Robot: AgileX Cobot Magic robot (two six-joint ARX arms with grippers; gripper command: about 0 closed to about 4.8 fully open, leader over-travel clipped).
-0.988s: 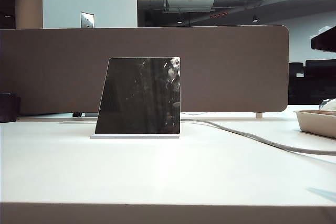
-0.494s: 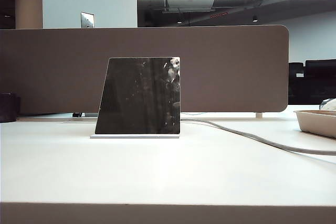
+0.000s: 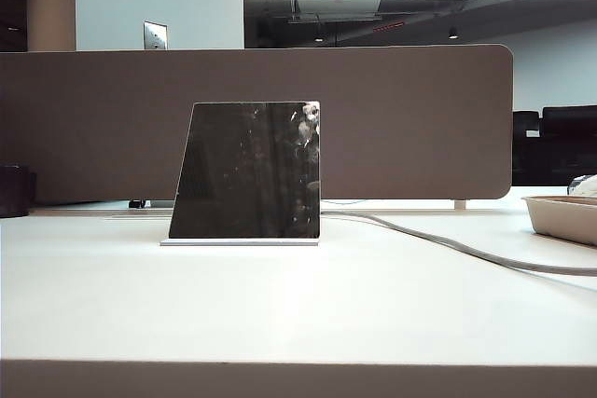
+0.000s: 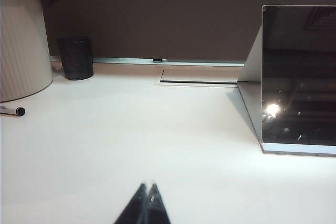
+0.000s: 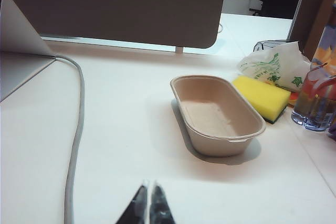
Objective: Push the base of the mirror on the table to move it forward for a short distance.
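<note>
**Mirror push: we're still at the starting line**

So here's where we are. The mirror (image 3: 247,171) stands a bit left of the middle of the table (image 3: 298,309), tilted back on the base of the mirror (image 3: 240,242), that thin white plate lying flat on the desk top. Behind it is the dark brown divider panel (image 3: 410,118), and a grey cable (image 3: 448,247) snakes off to the right toward the pulp tray (image 5: 218,115).

Neither arm shows up in the exterior view. The left gripper (image 4: 147,203) hovers low over bare table, near side, with the mirror well apart from it, far and to the right. Its fingertips are pinched together, nothing between them. The right gripper (image 5: 148,203) sits over on the right side, near the cable and the tray, fingertips closed together, also holding nothing.

Our read: no contact yet, and the right arm has drawn back. Next move probably calls for bringing one closed gripper down low to the near edge of the base and nudging the plate, not the glass, since pushing high could tip it.
</note>
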